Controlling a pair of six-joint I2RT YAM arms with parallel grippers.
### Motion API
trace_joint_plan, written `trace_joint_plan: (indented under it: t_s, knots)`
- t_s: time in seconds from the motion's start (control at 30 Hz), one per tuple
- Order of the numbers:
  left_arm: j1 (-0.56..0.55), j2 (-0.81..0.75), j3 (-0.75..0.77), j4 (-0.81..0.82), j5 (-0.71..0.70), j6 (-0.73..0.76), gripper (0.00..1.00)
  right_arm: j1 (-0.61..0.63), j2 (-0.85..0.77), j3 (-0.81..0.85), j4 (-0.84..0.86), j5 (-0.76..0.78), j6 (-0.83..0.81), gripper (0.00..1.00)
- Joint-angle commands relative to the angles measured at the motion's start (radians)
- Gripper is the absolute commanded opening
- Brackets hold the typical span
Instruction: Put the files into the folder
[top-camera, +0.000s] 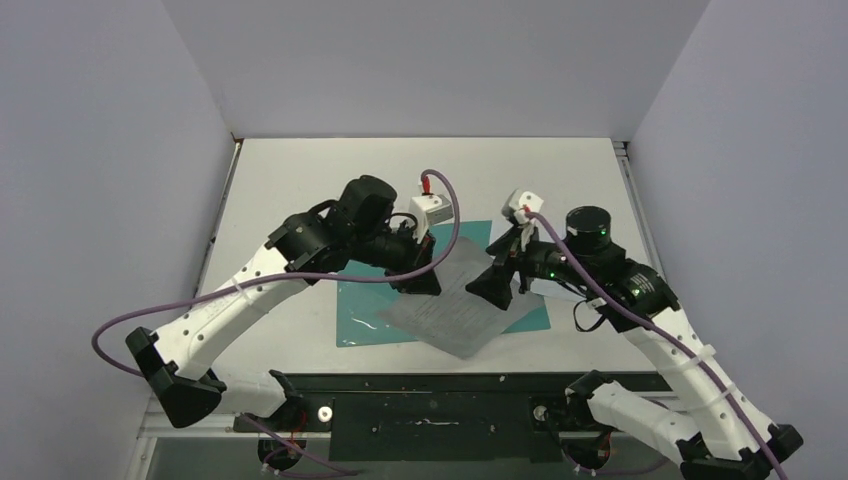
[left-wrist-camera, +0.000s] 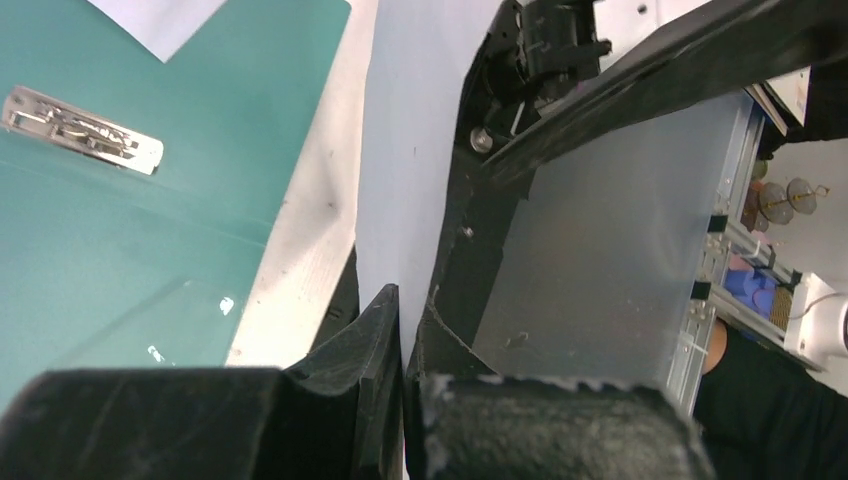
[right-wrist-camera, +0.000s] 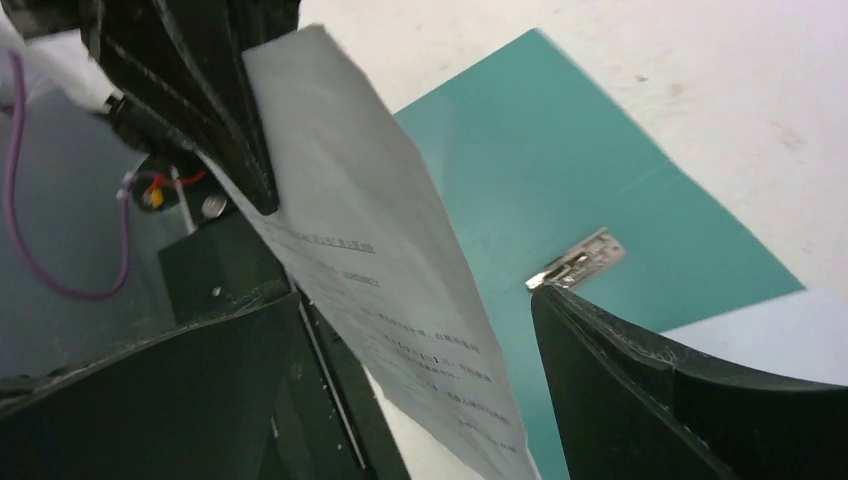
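Note:
The teal folder (top-camera: 365, 305) lies open on the table, its silver clip (left-wrist-camera: 80, 130) showing inside; the clip also shows in the right wrist view (right-wrist-camera: 578, 260). The files, white printed sheets (top-camera: 450, 310), hang tilted in the air above the folder's middle. My left gripper (top-camera: 420, 283) is shut on the sheets' upper left edge and lifts it; in the left wrist view its jaws (left-wrist-camera: 410, 300) pinch the white paper (left-wrist-camera: 395, 170). My right gripper (top-camera: 497, 285) is open beside the sheets' right edge. In the right wrist view the raised paper (right-wrist-camera: 390, 270) hangs between its wide-open jaws (right-wrist-camera: 415, 300), touching neither.
The white table (top-camera: 300, 180) extends behind and to the left of the folder. Grey walls enclose the sides and back. A black base rail (top-camera: 430, 400) runs along the near edge. A purple cable (top-camera: 200, 300) loops by the left arm.

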Motion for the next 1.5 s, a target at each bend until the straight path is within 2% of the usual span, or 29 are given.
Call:
trace_joint_plan:
  t_s: [0.0, 0.17, 0.47, 0.73, 0.8, 1.0, 1.1, 1.17, 1.2, 1.3, 1.33, 1.4, 1.47]
  knots:
    - [-0.005, -0.092, -0.031, -0.060, 0.065, 0.064, 0.00, 0.146, 0.062, 0.045, -0.092, 0.006, -0.136, 0.90]
    - [-0.005, -0.174, -0.060, -0.065, 0.135, 0.078, 0.00, 0.238, 0.090, 0.039, -0.104, -0.037, -0.156, 0.92]
    - [-0.014, -0.301, -0.131, -0.062, 0.134, 0.095, 0.00, 0.249, -0.002, 0.022, -0.100, -0.173, -0.157, 0.97]
    - [-0.030, -0.324, -0.126, -0.059, 0.147, 0.107, 0.00, 0.281, 0.040, 0.059, -0.142, -0.229, -0.155, 0.70]
    - [-0.037, -0.326, -0.126, -0.059, 0.148, 0.111, 0.00, 0.301, 0.056, 0.063, -0.147, -0.228, -0.155, 0.66]
    - [-0.044, -0.345, -0.125, -0.061, 0.145, 0.120, 0.00, 0.352, 0.088, 0.079, -0.173, -0.206, -0.167, 0.45]
    - [-0.047, -0.355, -0.129, -0.056, 0.146, 0.124, 0.00, 0.365, 0.086, 0.073, -0.174, -0.196, -0.169, 0.28]
    - [-0.048, -0.353, -0.128, -0.058, 0.136, 0.125, 0.00, 0.370, 0.085, 0.070, -0.172, -0.196, -0.172, 0.09]
    - [-0.049, -0.352, -0.127, -0.059, 0.129, 0.124, 0.00, 0.370, 0.083, 0.069, -0.171, -0.192, -0.172, 0.06]
    - [-0.049, -0.352, -0.125, -0.060, 0.087, 0.122, 0.00, 0.370, 0.071, 0.067, -0.163, -0.173, -0.168, 0.05]
    - [-0.049, -0.354, -0.126, -0.057, 0.069, 0.119, 0.02, 0.371, 0.068, 0.068, -0.160, -0.158, -0.165, 0.05]
    - [-0.049, -0.366, -0.129, -0.042, 0.017, 0.107, 0.21, 0.370, 0.062, 0.068, -0.148, -0.126, -0.153, 0.05]
    - [-0.049, -0.384, -0.137, -0.020, -0.072, 0.085, 0.32, 0.370, 0.058, 0.067, -0.128, -0.093, -0.133, 0.05]
